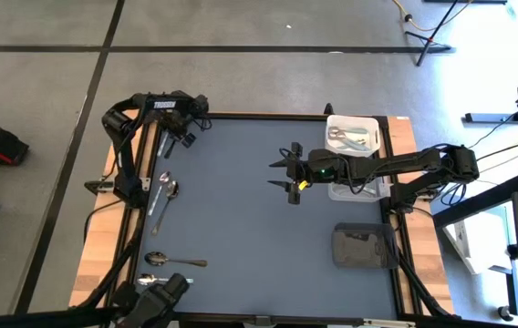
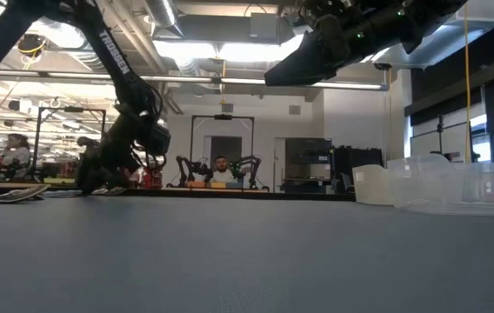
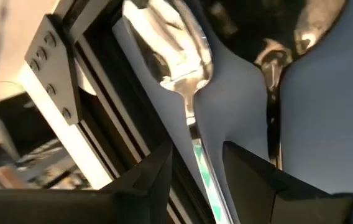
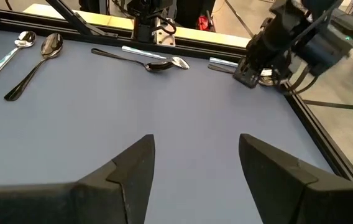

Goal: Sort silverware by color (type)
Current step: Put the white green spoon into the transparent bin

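Observation:
My left gripper (image 3: 198, 171) (image 1: 172, 141) is open and low over the table's far left corner. Its fingers stand on either side of the handle of a shiny silver spoon (image 3: 179, 53), whose bowl points away. I see no touch. A darker spoon (image 3: 275, 93) lies beside it. Two more spoons, one silver (image 4: 173, 61) and one dark (image 4: 127, 57), lie flat along the left edge. Another two spoons (image 1: 175, 261) (image 1: 152, 278) lie near the front left corner. My right gripper (image 4: 195, 162) (image 1: 282, 173) hangs open above the table's middle, holding nothing.
A white bin (image 1: 336, 123) holding silverware stands at the far right, with a clear bin (image 1: 341, 193) beside it. A dark bin (image 1: 361, 246) is nearer the front. The black frame rail (image 3: 102, 124) runs close beside the left gripper. People and other rigs show in the room behind.

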Controlling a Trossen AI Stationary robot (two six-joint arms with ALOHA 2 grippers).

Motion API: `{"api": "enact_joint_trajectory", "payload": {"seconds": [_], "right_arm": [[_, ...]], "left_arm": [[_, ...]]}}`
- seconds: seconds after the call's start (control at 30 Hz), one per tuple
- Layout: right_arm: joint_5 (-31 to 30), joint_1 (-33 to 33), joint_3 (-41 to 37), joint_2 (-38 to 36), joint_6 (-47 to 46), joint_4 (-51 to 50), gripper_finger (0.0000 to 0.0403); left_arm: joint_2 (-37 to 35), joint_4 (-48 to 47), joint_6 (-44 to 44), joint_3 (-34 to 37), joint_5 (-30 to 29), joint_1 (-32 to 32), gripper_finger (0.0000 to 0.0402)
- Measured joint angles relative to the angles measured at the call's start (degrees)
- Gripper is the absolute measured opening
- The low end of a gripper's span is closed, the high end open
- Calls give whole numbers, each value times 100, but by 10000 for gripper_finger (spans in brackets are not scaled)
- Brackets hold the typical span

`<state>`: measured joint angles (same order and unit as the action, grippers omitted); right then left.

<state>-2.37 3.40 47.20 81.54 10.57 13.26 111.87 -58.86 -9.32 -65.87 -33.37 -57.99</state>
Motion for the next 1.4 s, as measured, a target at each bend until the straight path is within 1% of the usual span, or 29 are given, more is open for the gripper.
{"api": "enact_joint_trajectory", "payload": {"seconds": [0.07, 0.13, 0.27, 0.4, 0.47, 0.7, 0.83, 1.0, 1.03, 1.07, 1.2, 1.3, 1.4], "right_arm": [[0, 0, 0, 0, 0, 4, 223], [0, 0, 0, 1, 0, 4, 223], [2, 0, 0, 2, 0, 0, 223], [2, 0, 0, 2, 0, -3, 223], [2, 0, 0, 2, 0, -5, 223], [4, 0, 0, 2, 0, -16, 223], [4, 0, 0, 2, 0, -16, 223], [4, 0, 0, 2, 0, -16, 223], [4, 0, 0, 2, 0, -16, 223], [4, 0, 0, 2, 0, -15, 223], [4, 0, 0, 2, 15, -11, 223], [4, 0, 0, 2, 17, 8, 223], [4, 0, 0, 2, 17, 15, 223]], "left_arm": [[124, -109, -2, -25, -212, 76, 137], [205, -193, -19, -100, -233, 105, 137], [227, -232, -35, -147, -117, 57, 137], [232, -393, 218, -240, 172, -22, 128], [238, -526, 241, -270, 318, -85, 111], [240, -765, 527, -406, 650, -238, 30], [238, -806, 665, -492, 982, -294, 6], [218, -887, 995, -501, 1575, -273, 6], [214, -891, 1064, -503, 1618, -260, 7], [191, -893, 1118, -503, 1608, -244, 7], [-10, -847, 973, -487, 1237, -182, 8], [-287, -949, 966, -492, 1511, -184, 8], [-396, -830, 952, -492, 1587, -189, 11]]}}
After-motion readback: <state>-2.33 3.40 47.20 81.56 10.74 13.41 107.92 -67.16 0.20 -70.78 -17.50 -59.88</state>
